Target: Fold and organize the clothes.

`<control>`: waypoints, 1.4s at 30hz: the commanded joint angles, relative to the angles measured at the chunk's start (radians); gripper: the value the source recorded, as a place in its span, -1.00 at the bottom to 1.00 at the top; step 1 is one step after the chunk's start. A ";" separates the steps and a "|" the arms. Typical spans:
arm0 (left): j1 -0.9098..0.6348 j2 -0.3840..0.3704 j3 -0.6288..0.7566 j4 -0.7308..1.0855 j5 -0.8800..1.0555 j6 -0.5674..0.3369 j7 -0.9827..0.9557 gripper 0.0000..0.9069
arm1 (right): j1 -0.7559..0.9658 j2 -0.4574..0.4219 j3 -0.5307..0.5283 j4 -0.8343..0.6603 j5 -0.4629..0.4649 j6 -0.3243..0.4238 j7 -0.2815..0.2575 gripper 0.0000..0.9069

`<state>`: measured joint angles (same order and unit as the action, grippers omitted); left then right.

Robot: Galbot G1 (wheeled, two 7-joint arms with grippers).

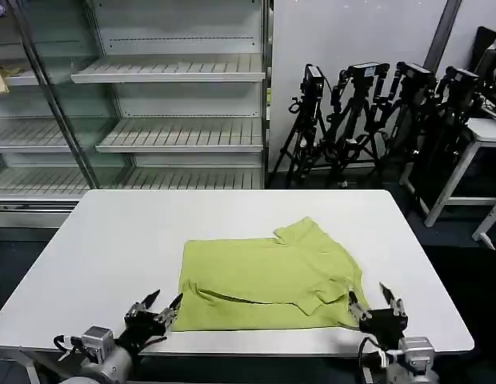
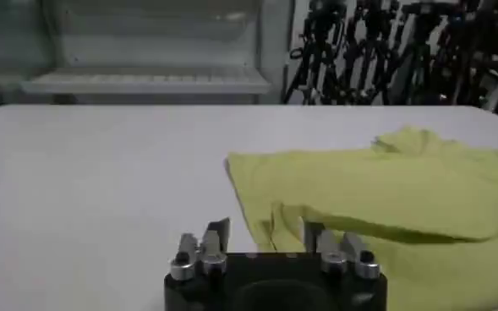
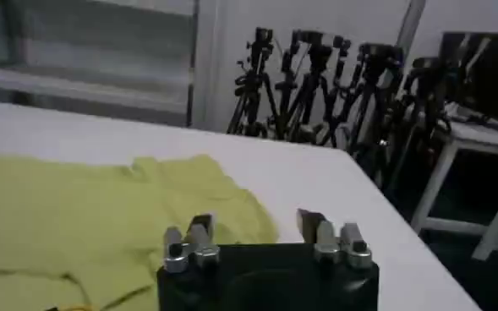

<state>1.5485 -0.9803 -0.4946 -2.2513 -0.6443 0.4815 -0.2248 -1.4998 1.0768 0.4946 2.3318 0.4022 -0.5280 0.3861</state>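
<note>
Head view: lime T-shirt (image 1: pixel 268 276) lies partly folded on the white table (image 1: pixel 112 240), toward the near edge, right of centre, one sleeve sticking out at its far right corner. Left gripper (image 1: pixel 163 307) hovers at the near edge just beside the shirt's near-left corner, fingers spread, holding nothing. Right gripper (image 1: pixel 374 302) sits at the near-right corner, fingers likewise apart, empty. Shelving (image 1: pixel 168 96) and tripods (image 1: pixel 376 112) stand behind.

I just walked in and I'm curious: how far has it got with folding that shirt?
Partly done: the T-shirt lies on the table already folded into a rough rectangle, one sleeve sticking out. Nothing is in hand; the left pincer and right pincer sit open at its near corners. More folding likely remains.
</note>
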 commanded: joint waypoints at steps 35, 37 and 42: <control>-0.785 -0.009 0.427 0.601 -0.214 0.099 -0.112 1.00 | 1.000 0.097 -0.516 -0.992 0.394 -0.053 0.010 1.00; -0.788 -0.016 0.432 0.610 -0.217 0.098 -0.106 -0.13 | 1.006 0.100 -0.518 -1.005 0.401 -0.053 0.006 0.62; -0.777 -0.020 0.434 0.617 -0.245 0.098 -0.083 -0.96 | 1.005 0.104 -0.525 -1.007 0.439 -0.053 -0.010 -1.00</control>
<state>0.8118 -0.9908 -0.0830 -1.6984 -0.8339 0.5750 -0.3249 -0.5547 1.1624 -0.0016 1.4130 0.8081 -0.5799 0.3845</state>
